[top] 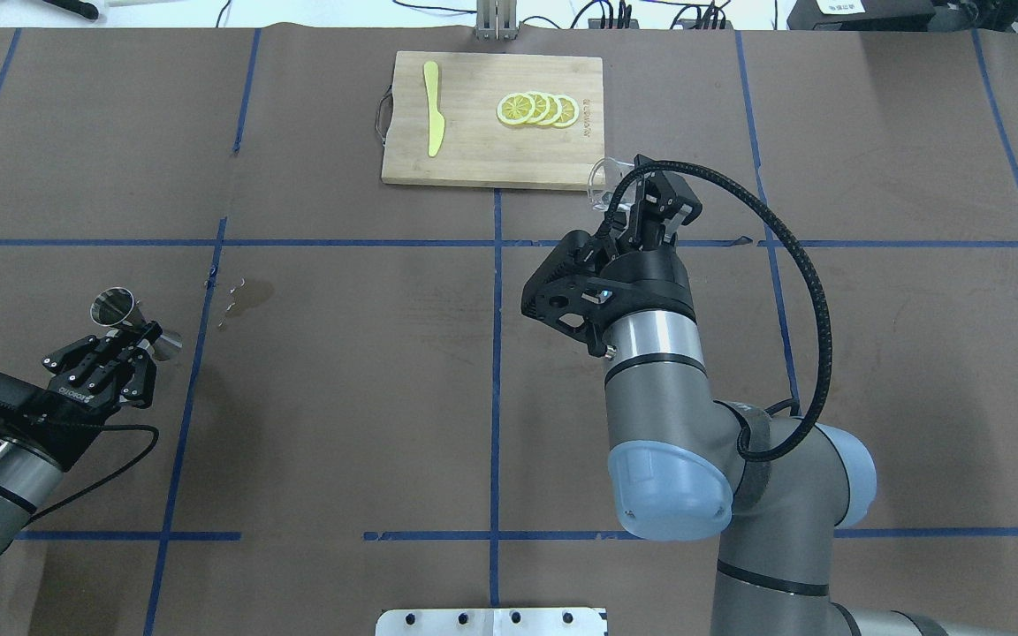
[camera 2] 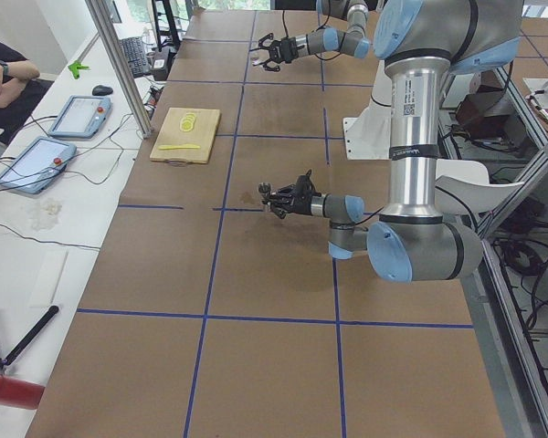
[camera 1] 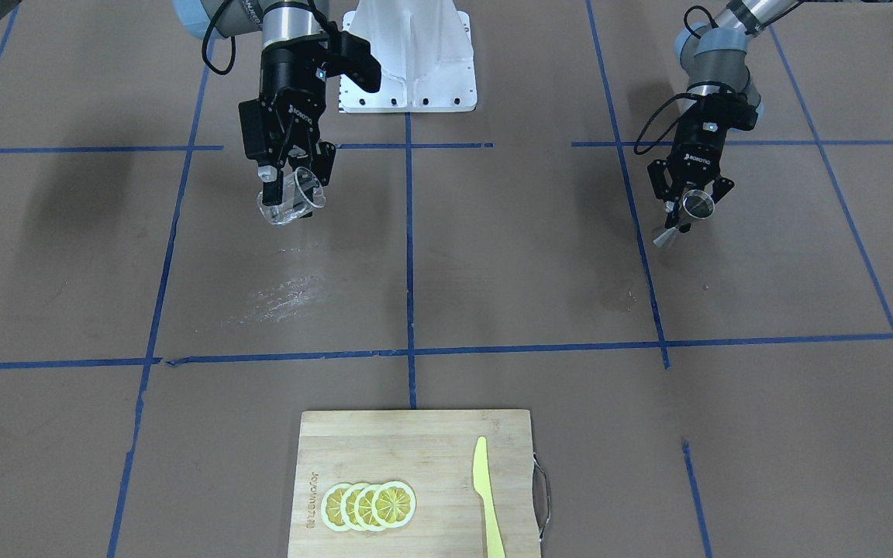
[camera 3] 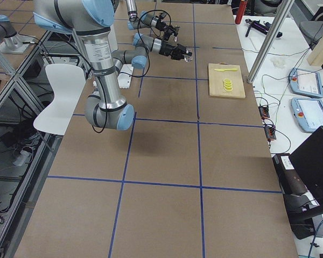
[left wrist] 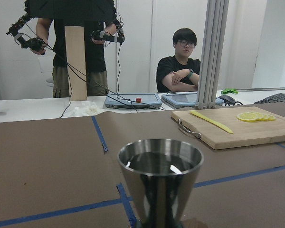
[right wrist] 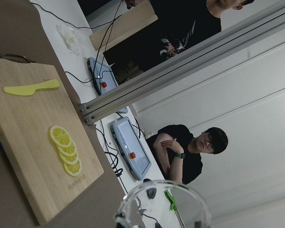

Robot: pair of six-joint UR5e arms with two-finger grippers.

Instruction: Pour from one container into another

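Jigger (left wrist: pixel 160 178) fills L-wrist view, steel | L gripper (top: pixel 145 340) pinched shut on its waist, over table (camera 1: pixel 493 271) L side | R gripper (camera 1: pixel 295 186) clamped on clear glass (camera 1: pixel 291 205), tilted, off table, well apart from jigger | board (camera 1: pixel 415 449) w/ lemon slices (camera 1: pixel 369 505) + knife (camera 1: pixel 487 500) at far edge.

Steel jigger (left wrist: pixel 160 185) upright fg; cutting board (left wrist: pixel 237 134) behind, rt.

Blue tape grid (camera 1: pixel 409 271) crosses brown bench (camera 1: pixel 532 256); shiny silver jigger (camera 1: pixel 687 213), clear cup (camera 1: pixel 291 203), yellow lemon slices (camera 1: pixel 369 505), tan wooden board (camera 1: pixel 415 442).
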